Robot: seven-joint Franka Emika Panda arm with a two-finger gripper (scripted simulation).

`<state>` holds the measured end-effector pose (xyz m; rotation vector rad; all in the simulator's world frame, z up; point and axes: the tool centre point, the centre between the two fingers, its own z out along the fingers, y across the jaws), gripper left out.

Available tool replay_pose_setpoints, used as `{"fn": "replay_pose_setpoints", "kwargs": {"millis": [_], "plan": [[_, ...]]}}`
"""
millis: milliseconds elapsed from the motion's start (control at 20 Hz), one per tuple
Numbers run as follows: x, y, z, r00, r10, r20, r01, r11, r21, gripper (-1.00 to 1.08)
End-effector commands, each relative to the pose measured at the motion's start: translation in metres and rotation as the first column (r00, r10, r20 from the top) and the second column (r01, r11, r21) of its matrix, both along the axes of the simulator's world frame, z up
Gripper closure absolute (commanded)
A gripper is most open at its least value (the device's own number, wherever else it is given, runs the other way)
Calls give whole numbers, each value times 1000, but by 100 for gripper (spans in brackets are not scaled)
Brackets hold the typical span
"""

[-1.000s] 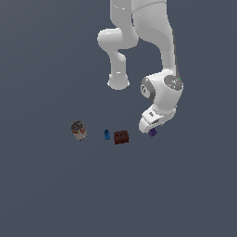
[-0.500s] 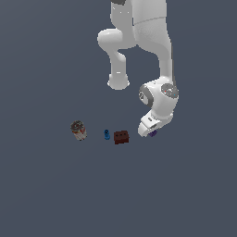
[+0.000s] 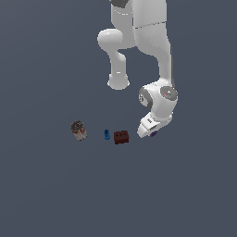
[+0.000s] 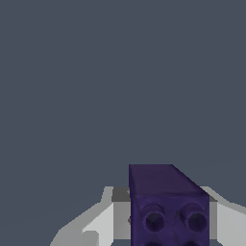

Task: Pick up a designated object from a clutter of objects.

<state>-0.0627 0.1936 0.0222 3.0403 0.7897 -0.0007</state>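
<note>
Gripper down at the purple block
Its fingers flank the block; whether they clamp it, I cannot tell; dark red brick lies just beside

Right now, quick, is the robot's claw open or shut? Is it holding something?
Gripper: the purple block sits between its fingers, but whether they are open or shut on it cannot be told.
</note>
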Motion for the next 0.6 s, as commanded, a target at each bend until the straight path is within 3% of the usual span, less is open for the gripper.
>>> {"fn": "replay_pose_setpoints", "kwargs": {"millis": [0,550], "plan": [[0,0,0,1000,0,0,0,1000,0,108],[3,-10,8,1000,0,0,0,1000,0,108]]}}
